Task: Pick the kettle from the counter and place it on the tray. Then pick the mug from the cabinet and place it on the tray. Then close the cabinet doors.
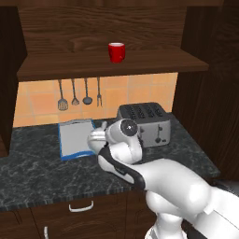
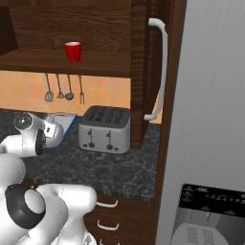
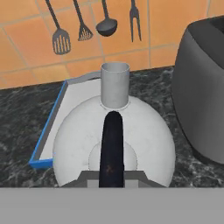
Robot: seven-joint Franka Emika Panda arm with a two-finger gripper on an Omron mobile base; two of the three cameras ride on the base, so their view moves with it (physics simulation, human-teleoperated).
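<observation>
The kettle point(image 3: 114, 140), a squat rigid dome with a smooth and probably slippery shell, is judged light enough to carry by its thin black upright handle point(image 3: 112, 146), the only sound purchase; the fingers are clenched on that handle, holding the kettle at the tray's point(image 3: 49, 127) right edge. The hand view shows this grip and the tray's blue rim beside the toaster point(image 3: 201, 87). Both base views add the red mug point(image 1: 116, 52) on the cabinet shelf point(image 1: 112, 65), above the tray.
</observation>
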